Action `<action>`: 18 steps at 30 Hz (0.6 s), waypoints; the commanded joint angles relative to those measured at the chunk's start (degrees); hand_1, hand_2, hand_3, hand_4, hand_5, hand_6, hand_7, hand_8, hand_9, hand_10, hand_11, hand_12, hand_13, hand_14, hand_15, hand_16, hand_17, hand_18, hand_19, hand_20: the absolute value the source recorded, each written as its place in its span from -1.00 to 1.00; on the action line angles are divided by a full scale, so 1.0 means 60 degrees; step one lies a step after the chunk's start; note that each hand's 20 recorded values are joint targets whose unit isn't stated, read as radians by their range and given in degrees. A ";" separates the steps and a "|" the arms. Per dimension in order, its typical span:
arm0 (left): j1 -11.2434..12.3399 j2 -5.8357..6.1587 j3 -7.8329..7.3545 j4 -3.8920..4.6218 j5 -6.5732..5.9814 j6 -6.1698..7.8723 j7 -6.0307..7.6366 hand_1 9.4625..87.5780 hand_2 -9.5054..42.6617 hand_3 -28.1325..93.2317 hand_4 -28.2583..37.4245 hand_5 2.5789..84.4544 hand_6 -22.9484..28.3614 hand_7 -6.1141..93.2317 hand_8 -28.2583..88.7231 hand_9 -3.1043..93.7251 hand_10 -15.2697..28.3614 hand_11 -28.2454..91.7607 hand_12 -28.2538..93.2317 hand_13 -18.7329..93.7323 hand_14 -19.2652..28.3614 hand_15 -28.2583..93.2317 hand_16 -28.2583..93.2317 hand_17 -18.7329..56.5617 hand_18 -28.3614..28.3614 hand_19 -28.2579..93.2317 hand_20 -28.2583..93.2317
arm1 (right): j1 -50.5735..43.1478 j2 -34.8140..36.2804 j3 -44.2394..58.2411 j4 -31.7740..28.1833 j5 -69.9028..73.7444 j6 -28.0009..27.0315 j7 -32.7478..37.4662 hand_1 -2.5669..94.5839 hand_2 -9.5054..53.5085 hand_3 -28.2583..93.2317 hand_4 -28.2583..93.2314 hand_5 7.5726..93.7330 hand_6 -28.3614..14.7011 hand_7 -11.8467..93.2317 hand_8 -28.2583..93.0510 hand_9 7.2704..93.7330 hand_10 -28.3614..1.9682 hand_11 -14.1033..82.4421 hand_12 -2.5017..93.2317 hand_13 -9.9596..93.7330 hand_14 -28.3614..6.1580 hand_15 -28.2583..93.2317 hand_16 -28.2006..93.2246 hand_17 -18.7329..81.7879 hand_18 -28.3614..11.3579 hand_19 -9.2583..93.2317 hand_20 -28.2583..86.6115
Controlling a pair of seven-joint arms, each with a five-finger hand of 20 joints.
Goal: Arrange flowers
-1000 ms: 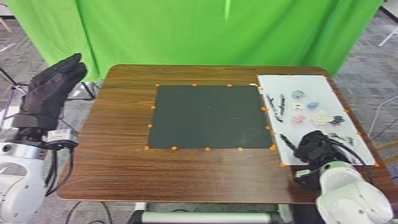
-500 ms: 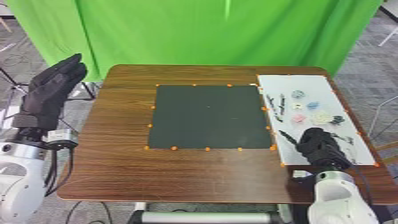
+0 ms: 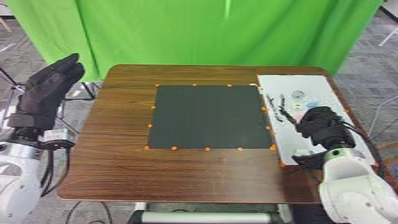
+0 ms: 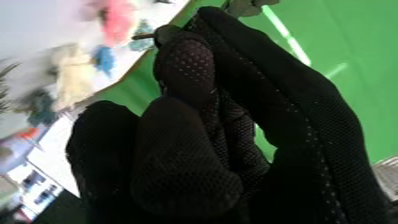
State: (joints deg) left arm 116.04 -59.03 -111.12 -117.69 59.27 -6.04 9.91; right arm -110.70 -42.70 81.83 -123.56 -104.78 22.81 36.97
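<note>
My left hand [image 3: 46, 92] is raised off the table's left side, fingers straight. My right hand [image 3: 325, 127] is over the white board [image 3: 292, 150], pinching a dark leafy stem [image 3: 290, 116] that points toward the loose stems. In the right wrist view, my right hand [image 4: 191, 75] has the stem's end [image 4: 142, 36] between its fingertips, with green leaves [image 4: 244, 7] beyond. On the board lie dark stems [image 3: 271, 102], a pale green flower [image 3: 298, 94] and a blue flower [image 3: 312, 104]. The right wrist view also has a pink flower [image 4: 116, 21] and a cream flower [image 4: 73, 75].
A dark green square mat [image 3: 209, 117] lies mid-table, edged by small orange dots, left of the white board. Brown wood [image 3: 115, 165] surrounds it. A green curtain [image 3: 204, 35] hangs behind the table.
My right hand has moved forward from the board's near part to beside the flowers, now covering some. The dark stem formerly near the board's left edge has come up with it. The left hand has barely shifted.
</note>
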 commanded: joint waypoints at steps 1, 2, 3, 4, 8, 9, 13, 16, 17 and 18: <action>0.0379 0.0831 -0.0469 0.0391 -0.0155 0.0051 0.0024 -0.58 -0.79 0.48 -0.61 -0.21 -0.02 -0.74 -0.61 -0.25 0.24 -0.35 -0.29 -0.20 0.45 -0.44 -0.47 -0.51 0.35 -0.52 -0.34 | 0.1575 0.0162 -0.0755 -0.0163 0.2427 -0.0470 -0.0305 0.33 -1.00 0.42 -0.38 0.24 0.00 0.47 -0.33 0.76 -0.13 0.05 0.32 1.00 0.66 0.52 0.04 0.83 0.10 1.00 0.41; 0.0444 0.0944 -0.0578 0.0496 -0.0125 0.0133 0.0049 -0.58 -0.79 0.48 -0.61 -0.21 -0.02 -0.74 -0.61 -0.25 0.24 -0.35 -0.29 -0.20 0.45 -0.44 -0.47 -0.51 0.35 -0.52 -0.34 | 0.1829 0.0130 -0.0962 -0.0122 0.2664 -0.0550 -0.0349 0.33 -1.00 0.42 -0.38 0.24 0.00 0.47 -0.33 0.76 -0.12 0.04 0.32 1.00 0.66 0.52 0.04 0.83 0.11 1.00 0.40; 0.0496 0.1097 -0.0671 0.0645 -0.0139 0.0309 0.0096 -0.58 -0.79 0.48 -0.61 -0.21 -0.02 -0.74 -0.61 -0.25 0.24 -0.35 -0.29 -0.20 0.45 -0.44 -0.47 -0.51 0.35 -0.52 -0.34 | 0.2073 0.0069 -0.1174 -0.0083 0.2951 -0.0570 -0.0383 0.33 -1.00 0.42 -0.38 0.24 0.00 0.47 -0.33 0.76 -0.12 0.04 0.31 1.00 0.66 0.52 0.04 0.83 0.11 1.00 0.40; 0.0585 0.1207 -0.0795 0.0774 -0.0177 0.0535 0.0134 -0.58 -0.78 0.48 -0.61 -0.21 -0.01 -0.74 -0.61 -0.25 0.25 -0.35 -0.29 -0.20 0.45 -0.44 -0.47 -0.51 0.35 -0.52 -0.34 | 0.2387 0.0003 -0.1418 -0.0008 0.3280 -0.0645 -0.0412 0.33 -1.00 0.42 -0.38 0.24 0.00 0.47 -0.33 0.76 -0.12 0.04 0.31 1.00 0.65 0.52 0.04 0.84 0.11 1.00 0.40; 0.1039 0.1535 -0.1270 0.1175 -0.0325 0.1610 0.0241 -0.66 -0.76 0.50 -0.70 -0.15 -0.01 -0.72 -0.62 -0.22 0.25 -0.34 -0.30 -0.20 0.43 -0.44 -0.48 -0.50 0.35 -0.52 -0.34 | 0.3556 -0.0277 -0.2404 0.0299 0.4559 -0.0978 -0.0412 0.33 -1.00 0.42 -0.37 0.24 0.00 0.46 -0.33 0.76 -0.12 0.04 0.31 1.00 0.65 0.52 0.03 0.84 0.12 1.00 0.39; 0.1086 0.1554 -0.1369 0.1273 -0.0216 0.1721 0.0240 -0.68 -0.76 0.51 -0.72 -0.14 -0.01 -0.72 -0.62 -0.21 0.25 -0.34 -0.31 -0.21 0.43 -0.44 -0.48 -0.50 0.34 -0.53 -0.34 | 0.3841 -0.0309 -0.2705 0.0391 0.4656 -0.0954 -0.0391 0.33 -1.00 0.42 -0.37 0.24 0.00 0.46 -0.33 0.76 -0.12 0.04 0.31 1.00 0.65 0.52 0.03 0.84 0.12 1.00 0.38; 0.1322 0.1650 -0.1646 0.1651 0.0330 0.2080 0.0140 -0.77 -0.71 0.54 -0.87 -0.11 -0.02 -0.71 -0.63 -0.18 0.24 -0.33 -0.32 -0.23 0.35 -0.45 -0.50 -0.49 0.32 -0.53 -0.34 | 0.4605 -0.0707 -0.3451 0.0706 0.5441 -0.1057 -0.0273 0.34 -1.00 0.41 -0.37 0.25 -0.01 0.46 -0.33 0.77 -0.12 0.04 0.30 1.00 0.64 0.52 0.02 0.84 0.14 1.00 0.36; 0.1378 0.1567 -0.1616 0.1776 0.0472 0.2210 0.0141 -0.79 -0.71 0.56 -0.94 -0.09 -0.03 -0.70 -0.64 -0.18 0.24 -0.33 -0.33 -0.23 0.34 -0.45 -0.50 -0.49 0.31 -0.53 -0.34 | 0.4819 -0.1000 -0.3767 0.0780 0.5995 -0.1010 -0.0199 0.33 -1.00 0.41 -0.36 0.25 -0.01 0.46 -0.33 0.77 -0.12 0.04 0.29 1.00 0.65 0.52 0.01 0.84 0.15 1.00 0.34; 0.1403 0.1545 -0.1609 0.1777 0.0511 0.2188 0.0118 -0.80 -0.72 0.56 -0.95 -0.09 -0.03 -0.69 -0.64 -0.18 0.24 -0.33 -0.33 -0.23 0.33 -0.45 -0.51 -0.49 0.31 -0.53 -0.34 | 0.4914 -0.1078 -0.3925 0.0822 0.6209 -0.0916 -0.0175 0.33 -1.00 0.41 -0.36 0.25 -0.01 0.46 -0.33 0.77 -0.12 0.04 0.29 1.00 0.65 0.52 0.01 0.85 0.15 1.00 0.33; 0.1419 0.1504 -0.1617 0.1763 0.0560 0.2136 0.0091 -0.81 -0.73 0.56 -0.96 -0.09 -0.03 -0.69 -0.64 -0.18 0.24 -0.33 -0.33 -0.24 0.31 -0.45 -0.51 -0.49 0.31 -0.53 -0.34 | 0.4985 -0.1201 -0.4024 0.0880 0.6372 -0.0959 -0.0133 0.34 -1.00 0.41 -0.36 0.25 -0.01 0.46 -0.33 0.77 -0.13 0.03 0.29 1.00 0.65 0.52 0.01 0.85 0.16 1.00 0.33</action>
State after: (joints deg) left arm 123.28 -49.44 -120.87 -108.46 60.23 7.24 11.18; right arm -84.44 -45.40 60.63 -118.57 -71.27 17.18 35.22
